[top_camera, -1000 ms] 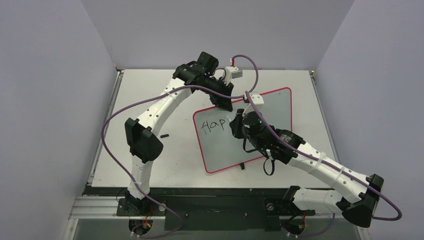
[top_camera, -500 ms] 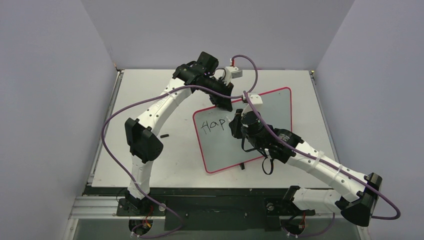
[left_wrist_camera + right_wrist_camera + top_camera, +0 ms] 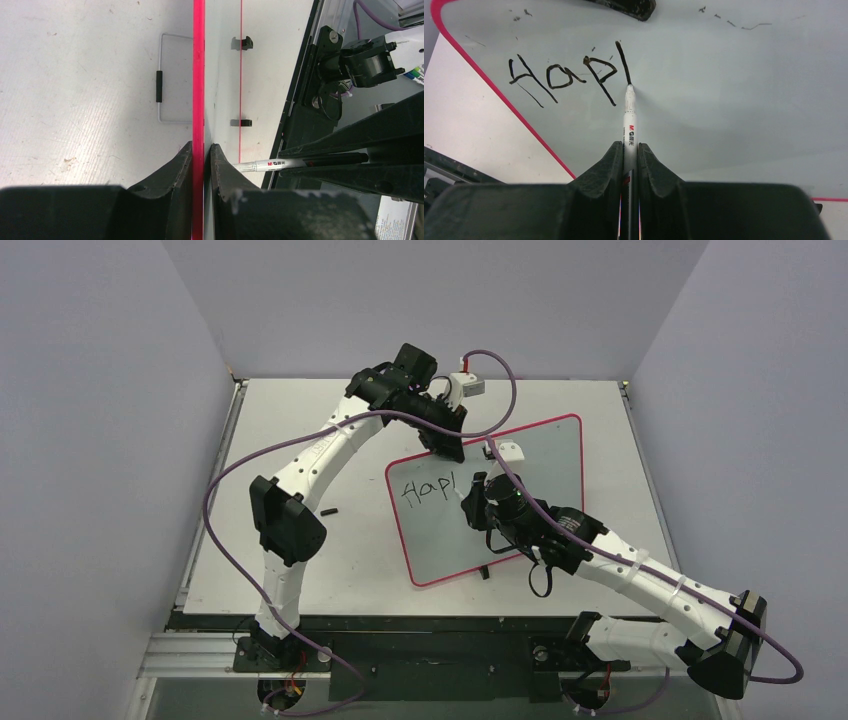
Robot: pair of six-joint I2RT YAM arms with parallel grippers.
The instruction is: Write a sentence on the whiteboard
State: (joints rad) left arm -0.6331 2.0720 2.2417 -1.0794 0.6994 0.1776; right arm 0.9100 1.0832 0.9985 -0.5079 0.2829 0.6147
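Drawn back toward the near edge since a second ago, the right hand [image 3: 629, 148] has added a fresh downstroke after "Hap" in the sentence [image 3: 566, 75]. Its fingers are closed tight on a black-and-white marker [image 3: 629, 112], whose tip appears to rest at the foot of that stroke, though contact is hard to confirm. The left hand [image 3: 202, 150] pinches the red far rim of the whiteboard [image 3: 545, 455], which stands askew and tilted up on the surface [image 3: 300, 440] between the arms. Finishing this second "p" well likely means lifting the tip, returning to the stroke's top and looping a small bowl rightward with light, even pressure, while the left hand holds the board steady.
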